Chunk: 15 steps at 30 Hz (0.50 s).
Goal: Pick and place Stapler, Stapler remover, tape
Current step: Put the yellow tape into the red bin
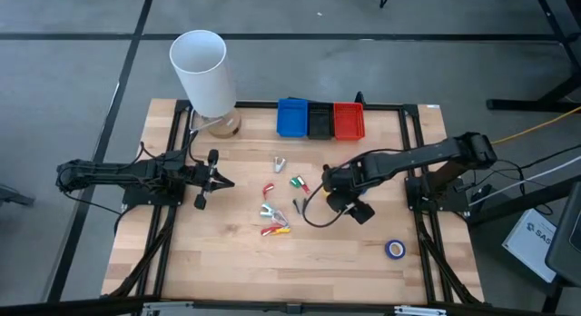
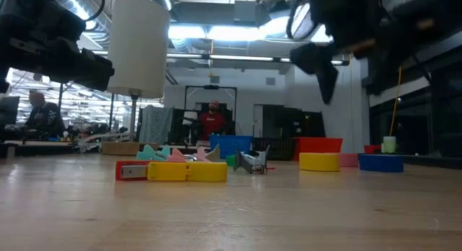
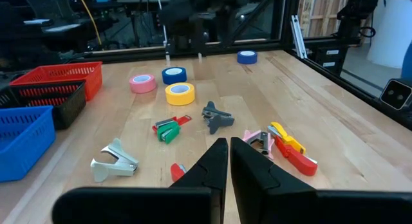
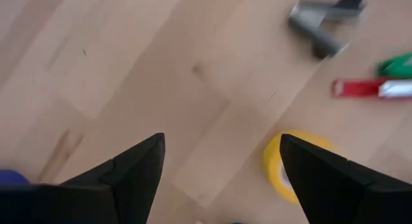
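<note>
Pink tape [image 3: 142, 83], yellow tape [image 3: 179, 93] and a blue tape [image 3: 174, 74] lie flat and close together mid-table, and a second blue tape [image 1: 395, 250] lies near the front right. A yellow stapler, a red stapler [image 3: 293, 147] and several stapler removers, among them a silver one [image 3: 114, 161] and a dark grey one [image 3: 215, 116], lie at the table's middle. My right gripper [image 4: 222, 159] hangs open above the bare wood, pointing steeply down, with the yellow tape [image 4: 286, 166] beside one finger. My left gripper [image 3: 228, 163] waits shut at the table's left.
Blue [image 1: 292, 118], black [image 1: 320, 120] and red [image 1: 349, 120] bins stand in a row at the table's far edge. A tall white cylinder [image 1: 204, 71] stands at the far left. Bare wood lies along the near edge.
</note>
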Each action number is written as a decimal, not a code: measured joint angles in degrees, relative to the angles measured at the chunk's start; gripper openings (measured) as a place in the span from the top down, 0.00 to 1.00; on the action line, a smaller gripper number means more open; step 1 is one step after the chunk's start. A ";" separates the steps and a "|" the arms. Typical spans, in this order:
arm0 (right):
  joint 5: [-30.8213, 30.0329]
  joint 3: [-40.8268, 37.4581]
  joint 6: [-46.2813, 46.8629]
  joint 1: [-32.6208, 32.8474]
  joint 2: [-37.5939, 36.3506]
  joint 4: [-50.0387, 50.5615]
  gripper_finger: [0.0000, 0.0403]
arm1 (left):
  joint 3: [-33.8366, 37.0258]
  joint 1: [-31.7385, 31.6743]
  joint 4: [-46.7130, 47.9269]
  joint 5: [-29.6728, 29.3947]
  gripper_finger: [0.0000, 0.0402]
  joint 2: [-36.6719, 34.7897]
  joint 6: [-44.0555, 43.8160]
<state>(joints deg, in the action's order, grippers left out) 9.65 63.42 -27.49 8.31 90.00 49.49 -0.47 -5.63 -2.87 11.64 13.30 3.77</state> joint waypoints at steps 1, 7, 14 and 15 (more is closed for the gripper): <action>0.00 -1.23 0.00 -0.29 0.00 -0.65 0.23 | -0.01 0.00 0.01 0.00 0.96 -0.01 0.00; 0.04 -7.31 0.04 -2.07 0.00 -8.74 0.23 | -0.02 0.01 0.02 0.00 0.96 0.00 0.00; -0.01 -8.36 1.54 -5.79 0.38 -12.50 0.23 | 0.00 0.02 0.02 0.00 0.96 -0.02 0.02; -0.02 -8.36 1.55 -6.13 0.76 -12.66 0.23 | -0.02 0.02 0.02 0.00 0.96 0.00 0.00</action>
<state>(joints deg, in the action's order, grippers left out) 9.63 55.07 -25.94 2.18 90.76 36.83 -0.49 -5.61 -2.85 11.64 13.30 3.77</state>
